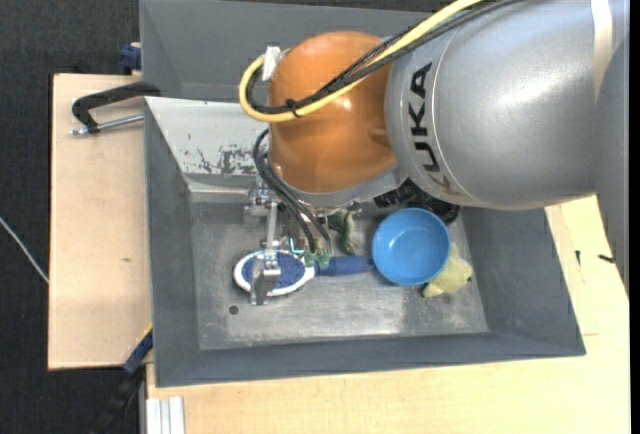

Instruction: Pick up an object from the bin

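Observation:
My gripper (267,262) hangs below the orange wrist cover and reaches down to the bin floor at front left of centre. Its tip stands on or just over a flat blue oval thing with a white rim (282,274). A short blue handle-like piece (346,266) runs from that oval to the right, towards a blue round bowl (410,245) lying open side up. A small green and dark thing (347,228) is partly hidden under the wrist, just behind the handle.
A pale yellow lump (449,276) lies against the bowl's right front side. The big grey arm covers the bin's right rear part. Bare bin floor shows at the front and far left, below the sloped left wall.

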Controlling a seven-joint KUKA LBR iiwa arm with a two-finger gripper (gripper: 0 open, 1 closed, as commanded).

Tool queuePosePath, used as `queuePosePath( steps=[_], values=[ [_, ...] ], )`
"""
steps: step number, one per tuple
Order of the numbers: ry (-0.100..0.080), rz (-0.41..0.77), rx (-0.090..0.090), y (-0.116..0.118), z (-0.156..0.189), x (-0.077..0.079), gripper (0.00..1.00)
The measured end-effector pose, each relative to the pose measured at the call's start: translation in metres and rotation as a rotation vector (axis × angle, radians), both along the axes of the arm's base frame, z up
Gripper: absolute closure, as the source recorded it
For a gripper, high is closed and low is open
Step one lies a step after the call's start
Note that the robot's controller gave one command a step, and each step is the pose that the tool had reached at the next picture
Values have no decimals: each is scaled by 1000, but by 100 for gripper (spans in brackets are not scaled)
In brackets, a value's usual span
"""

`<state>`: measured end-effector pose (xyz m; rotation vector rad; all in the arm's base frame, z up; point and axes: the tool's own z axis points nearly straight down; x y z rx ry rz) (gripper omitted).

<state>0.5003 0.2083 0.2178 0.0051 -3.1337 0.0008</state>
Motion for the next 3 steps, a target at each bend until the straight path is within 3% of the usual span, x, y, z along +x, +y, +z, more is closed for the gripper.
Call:
queuePosePath(
  steps=[1,2,3],
  values=[
    [-12,-147,2,-49,-129,-4,0],
    [-11,-148,3,-49,-130,-5,100],
    [-21,48,4,-66,24,32,100]
  ],
)
